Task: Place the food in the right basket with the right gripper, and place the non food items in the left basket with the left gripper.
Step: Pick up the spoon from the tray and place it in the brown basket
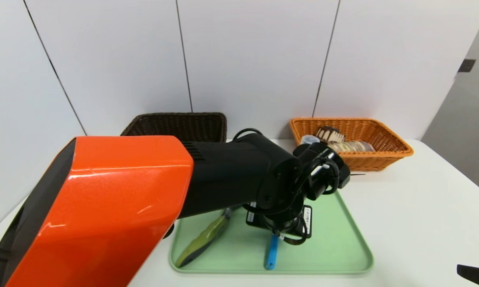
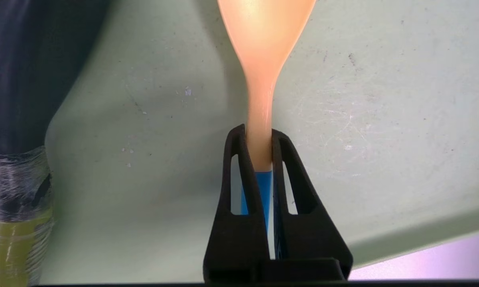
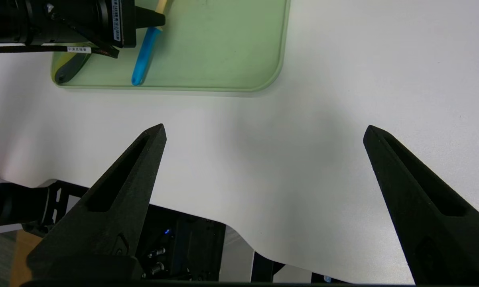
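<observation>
Left end effector: closed on the spoon, jaws pinching it where the pale neck meets the blue handle, right down over the green tray!
Brush: lying on the tray beside the spoon, waiting its turn.
Right end effector: spread wide, nothing in it, parked over the tabletop near the tray.
Orange basket: cake wedge and braided loaf are in there, so the food looks done.
Dark basket: behind the left arm, presumably the spoon's next stop.
Danger one: that slim, smooth neck could swivel or slip in a small pinch if the lift is jerky.
Danger two: a low sideways carry could knock the long handle against the brush or the basket's rim, twisting the spoon loose.
</observation>
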Controlling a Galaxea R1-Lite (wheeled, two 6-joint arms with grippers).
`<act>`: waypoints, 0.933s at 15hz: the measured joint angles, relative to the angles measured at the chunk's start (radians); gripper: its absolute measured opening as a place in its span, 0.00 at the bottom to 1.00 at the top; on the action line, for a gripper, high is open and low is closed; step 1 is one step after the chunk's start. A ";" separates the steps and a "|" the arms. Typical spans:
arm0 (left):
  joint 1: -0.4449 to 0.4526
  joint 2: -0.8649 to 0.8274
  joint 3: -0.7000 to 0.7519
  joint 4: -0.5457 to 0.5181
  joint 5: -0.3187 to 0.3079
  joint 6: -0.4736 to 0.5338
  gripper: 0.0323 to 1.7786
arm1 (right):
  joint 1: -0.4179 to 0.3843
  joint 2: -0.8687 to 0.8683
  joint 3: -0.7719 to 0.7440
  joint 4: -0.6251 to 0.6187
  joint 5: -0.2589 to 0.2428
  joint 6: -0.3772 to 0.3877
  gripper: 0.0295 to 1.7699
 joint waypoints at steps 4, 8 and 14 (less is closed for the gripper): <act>0.001 -0.038 0.000 0.006 0.000 0.007 0.04 | 0.000 -0.005 0.005 0.001 0.000 -0.001 0.97; 0.005 -0.099 0.000 0.020 0.000 0.008 0.04 | 0.000 -0.010 0.010 0.002 -0.006 0.000 0.97; 0.148 -0.267 0.000 -0.024 0.002 0.026 0.04 | -0.003 -0.001 0.029 -0.058 -0.005 0.033 0.97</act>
